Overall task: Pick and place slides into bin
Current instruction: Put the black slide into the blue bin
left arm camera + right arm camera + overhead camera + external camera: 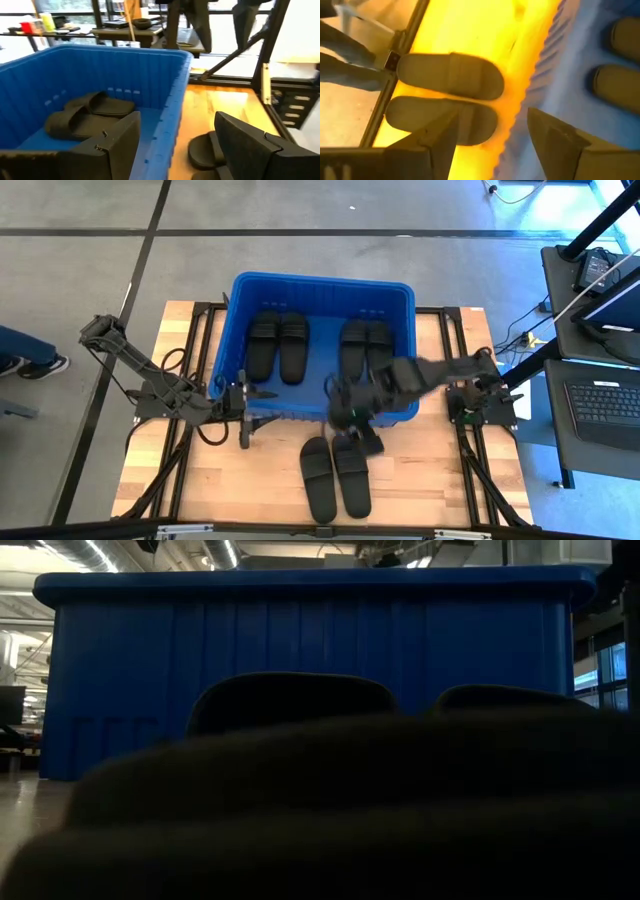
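The bin [232, 330] stands at the far middle of the table [420, 480]. Inside it lie four slides in two pairs: one pair [279, 345] on the left side of the floor and one pair [365, 342] on the right side. Two more slides [336, 476] lie side by side on the table, just in front of the bin's near wall.

The right gripper [352, 418] is over the near rim of the bin, toward its right half, and it points down. Its fingers [434, 134] are spread, with nothing between them. In the right wrist view the two slides on the table [447, 75] are beyond the fingertips and apart from them; the nearer one seems partly covered by one finger, but I cannot tell if it is touched. The blue wall passes under the gap between the fingers.

The left gripper [243, 412] waits at the bin's near left corner, over the near wall. Its fingers [119, 141] are spread wide and hold nothing. One finger lines up with the inside of the bin, the other with the table side, and the rim shows between them.

In the low view a dark slide [330, 810] fills the foreground, too close to see well.
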